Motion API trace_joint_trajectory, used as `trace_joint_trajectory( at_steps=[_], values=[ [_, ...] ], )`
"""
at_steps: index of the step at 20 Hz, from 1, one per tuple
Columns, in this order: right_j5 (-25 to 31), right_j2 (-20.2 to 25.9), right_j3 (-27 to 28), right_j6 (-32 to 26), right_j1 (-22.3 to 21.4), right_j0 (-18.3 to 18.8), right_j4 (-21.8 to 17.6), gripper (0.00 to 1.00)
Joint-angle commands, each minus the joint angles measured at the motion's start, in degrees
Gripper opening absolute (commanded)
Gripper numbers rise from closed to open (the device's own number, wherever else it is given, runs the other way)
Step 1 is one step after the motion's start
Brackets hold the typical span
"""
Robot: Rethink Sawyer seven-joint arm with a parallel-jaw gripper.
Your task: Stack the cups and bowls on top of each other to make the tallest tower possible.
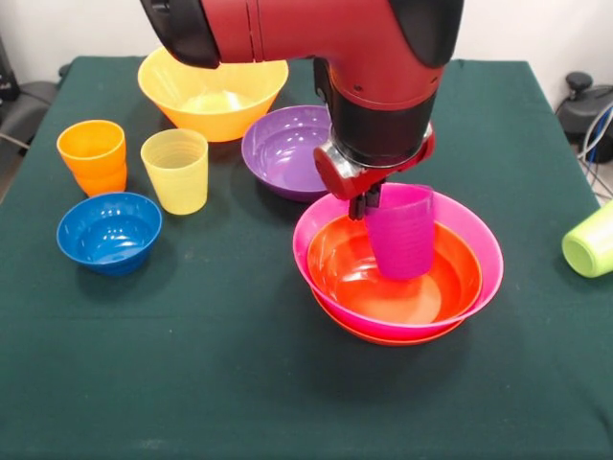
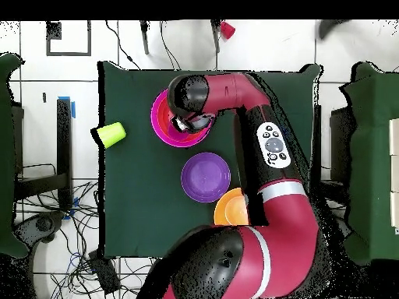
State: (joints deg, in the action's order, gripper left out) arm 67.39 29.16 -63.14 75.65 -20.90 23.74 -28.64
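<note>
My gripper [image 1: 365, 203] is shut on the near rim of a magenta cup [image 1: 402, 235]. The cup is upright inside a red-orange bowl [image 1: 354, 273]. That bowl is nested in a pink bowl [image 1: 484, 251], which sits in a second red-orange bowl [image 1: 383, 337]. I cannot tell whether the cup's base touches the bowl. A wide purple bowl [image 1: 283, 149] stands just behind the pile. A large yellow-orange bowl [image 1: 213, 96], a yellow cup [image 1: 176, 171], an orange cup [image 1: 93, 156] and a small blue bowl [image 1: 108, 231] stand to the left. In the overhead view the arm covers the gripper.
A lime green cup [image 1: 594, 240] lies on its side at the table's right edge; it also shows in the overhead view [image 2: 111, 134]. The pink bowl [image 2: 158, 117] and purple bowl [image 2: 206, 177] show there too. The green tablecloth [image 1: 192, 383] covers the table.
</note>
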Motion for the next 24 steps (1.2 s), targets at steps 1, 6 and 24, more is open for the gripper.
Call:
trace_joint_trajectory(
  at_steps=[1, 6, 24],
  values=[
    [4.6, 0.1, 3.4, -4.7, -0.4, 0.1, 0.1, 0.00],
    [4.3, 0.1, 4.8, -4.0, 0.2, -0.5, -0.1, 0.00],
    [2.7, -0.2, 4.2, -2.6, 0.8, -0.6, 0.2, 1.00]
  ],
)
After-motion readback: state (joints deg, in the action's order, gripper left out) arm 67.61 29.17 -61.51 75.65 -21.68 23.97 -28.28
